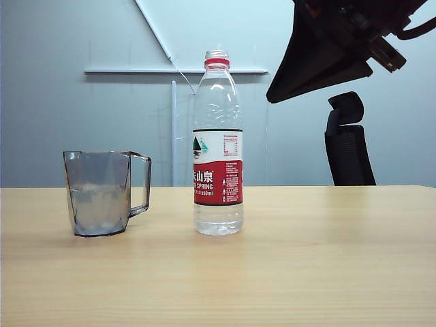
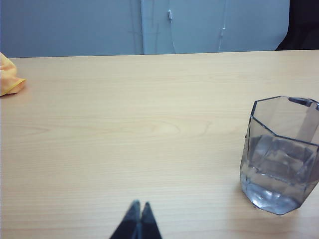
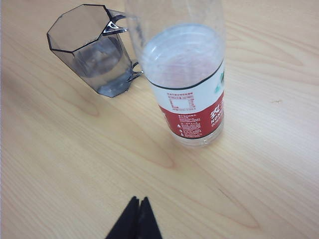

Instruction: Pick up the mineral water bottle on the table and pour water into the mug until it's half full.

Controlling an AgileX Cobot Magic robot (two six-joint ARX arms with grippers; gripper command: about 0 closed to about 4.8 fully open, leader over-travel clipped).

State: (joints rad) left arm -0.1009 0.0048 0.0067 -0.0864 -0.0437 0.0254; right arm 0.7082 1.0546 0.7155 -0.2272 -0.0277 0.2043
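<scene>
1. Right arm (image 1: 340, 48) raised in the upper right of the exterior view, well above the counter (image 1: 327, 259), dark and angled downward toward the bottle's side; hanging clear of everything.
2. Right gripper (image 3: 138, 201) with its two dark fingertips pressed together, empty, poised above bare wood near the bottle's base without touching it.
3. Left gripper (image 2: 139, 206) likewise closed to a point, holding nothing, low over open counter with the mug off to one side and well apart.
4. Mineral water bottle (image 1: 218, 143) upright on the counter near the middle, just right of the mug in the exterior view; clear plastic, red neck ring, no cap visible on top, white-and-red label with "SPRING" legible. Water (image 3: 182, 55) reaching up to about the label's upper edge in the right wrist view.
5. Mug (image 1: 102, 194) upright on the counter to the left of the bottle, near but not touching; smoky grey, transparent, faceted and tapering to the base, squared handle turned toward the bottle. Cannot tell whether any liquid sits inside.
6. Black office chair (image 1: 347, 143) behind the counter's far edge on the right.
7. Orange cloth (image 2: 9, 74) at the counter's edge in the left wrist view, far from the mug.
</scene>
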